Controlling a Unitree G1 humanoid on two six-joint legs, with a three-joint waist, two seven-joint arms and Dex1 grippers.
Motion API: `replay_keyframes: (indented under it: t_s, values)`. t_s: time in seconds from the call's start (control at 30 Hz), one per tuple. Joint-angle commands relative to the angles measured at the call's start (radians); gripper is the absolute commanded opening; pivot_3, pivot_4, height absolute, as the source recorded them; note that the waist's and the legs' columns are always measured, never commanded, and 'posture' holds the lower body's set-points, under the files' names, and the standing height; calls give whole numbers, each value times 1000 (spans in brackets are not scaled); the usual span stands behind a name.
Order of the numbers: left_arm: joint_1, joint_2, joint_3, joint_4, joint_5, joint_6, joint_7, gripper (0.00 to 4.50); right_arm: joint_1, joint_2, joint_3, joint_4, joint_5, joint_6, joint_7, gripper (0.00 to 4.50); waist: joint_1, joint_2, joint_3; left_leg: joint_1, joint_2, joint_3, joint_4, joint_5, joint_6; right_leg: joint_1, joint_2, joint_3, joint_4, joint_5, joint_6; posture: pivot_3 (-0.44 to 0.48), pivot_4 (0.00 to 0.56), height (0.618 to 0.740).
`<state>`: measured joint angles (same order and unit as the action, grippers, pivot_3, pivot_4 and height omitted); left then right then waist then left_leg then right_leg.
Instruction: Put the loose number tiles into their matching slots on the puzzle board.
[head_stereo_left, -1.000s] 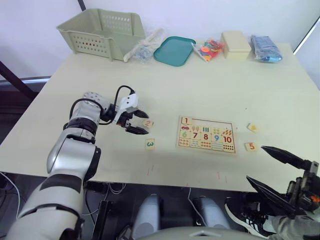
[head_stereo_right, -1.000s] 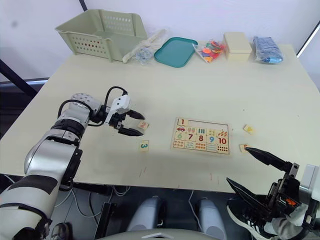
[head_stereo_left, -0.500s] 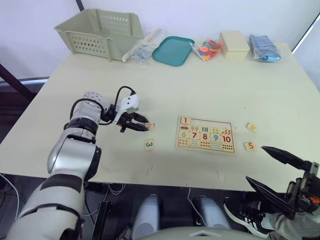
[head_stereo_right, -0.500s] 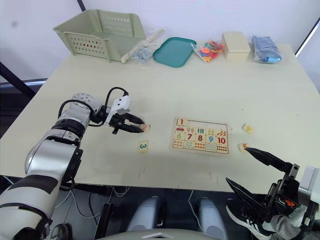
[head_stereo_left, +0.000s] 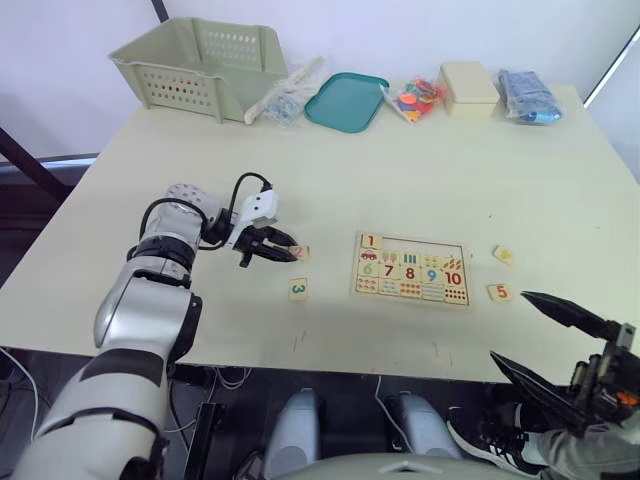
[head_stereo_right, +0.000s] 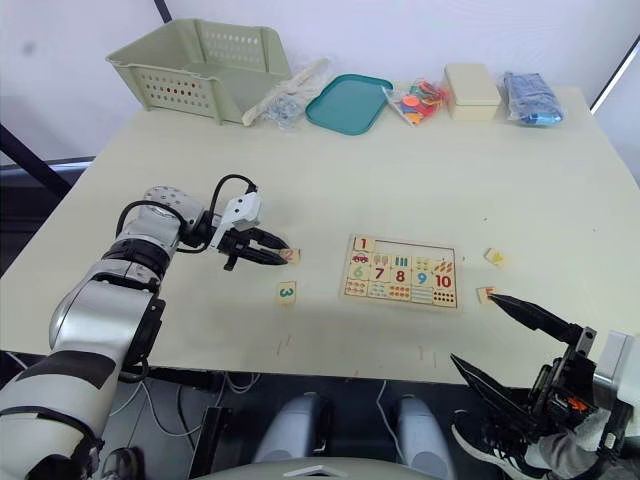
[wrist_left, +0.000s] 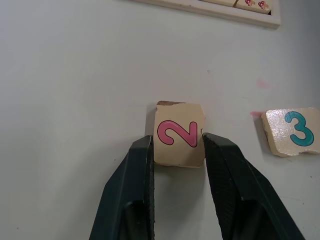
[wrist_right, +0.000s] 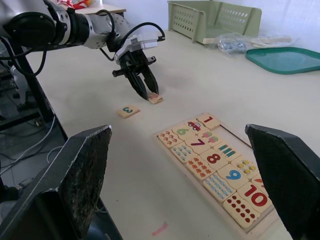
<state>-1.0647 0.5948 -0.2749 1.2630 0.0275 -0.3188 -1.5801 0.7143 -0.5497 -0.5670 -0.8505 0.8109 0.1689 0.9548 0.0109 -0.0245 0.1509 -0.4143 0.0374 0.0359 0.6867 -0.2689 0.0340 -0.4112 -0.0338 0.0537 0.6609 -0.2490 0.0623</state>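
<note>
My left gripper (head_stereo_left: 288, 254) is shut on the pink "2" tile (wrist_left: 177, 134), one black finger on each side, low on the table to the left of the puzzle board (head_stereo_left: 411, 268). I cannot tell whether the tile touches the table. The "3" tile (head_stereo_left: 298, 289) lies just in front of it. On the board the "1" tile (head_stereo_left: 371, 241) sits in the leftmost slot; the other slots (head_stereo_left: 420, 247) in the top row are bare. The "5" tile (head_stereo_left: 501, 292) and another tile (head_stereo_left: 504, 254) lie right of the board. My right gripper (head_stereo_left: 510, 327) hangs open near the table's front edge, empty.
Along the far edge stand a green basket (head_stereo_left: 198, 62), a plastic bag (head_stereo_left: 288, 95), a teal tray (head_stereo_left: 346, 100), a bag of coloured pieces (head_stereo_left: 418, 98), a beige box (head_stereo_left: 470, 88) and a blue packet (head_stereo_left: 530, 95).
A second ago my left gripper's fingers stood open around the "2" tile; they have closed on it. The right gripper has barely moved.
</note>
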Motion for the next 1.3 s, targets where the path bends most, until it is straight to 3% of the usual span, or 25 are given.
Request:
replay_keyframes:
  t_s: [0.03,0.23,0.33,0.5,0.63,0.83,1.3]
  values:
    - [1,27,3,-50,-52,32,-34,959,-11,-14,-10,-7,8,-21,11,4500,0,0,0,0,0,0,0,0,0,0,0,0,0,0,0,0,150,740]
    - [-6,55,2,-258,-158,219,-34,959,-6,-23,-27,-2,21,-28,39,4500,3,0,0,0,0,0,0,0,0,0,0,0,0,0,0,0,150,740]
    - [-1,61,22,-442,-213,378,-34,959,1,-23,-44,1,28,-33,51,4500,3,0,0,0,0,1,0,0,0,0,0,0,0,0,0,0,150,740]
    - [5,49,0,-759,-206,648,9,959,13,-18,-76,-5,31,-50,55,4500,1,0,0,0,0,0,0,0,0,0,0,2,0,0,0,0,150,740]
    - [-34,17,-78,-881,-137,780,45,959,18,-14,-100,-15,46,-54,42,4500,1,1,0,1,0,1,0,0,0,0,0,2,1,0,1,0,150,740]
    - [-100,-104,-142,-884,-59,841,154,959,34,-7,-127,-15,53,-59,36,4500,3,0,0,-1,0,0,1,0,0,0,0,1,0,0,1,0,150,740]
    - [-195,-323,-256,-604,100,751,264,959,-50,-2,-56,30,-18,-69,1,4500,3,1,1,0,0,0,0,0,0,0,1,1,0,-1,0,0,150,740]
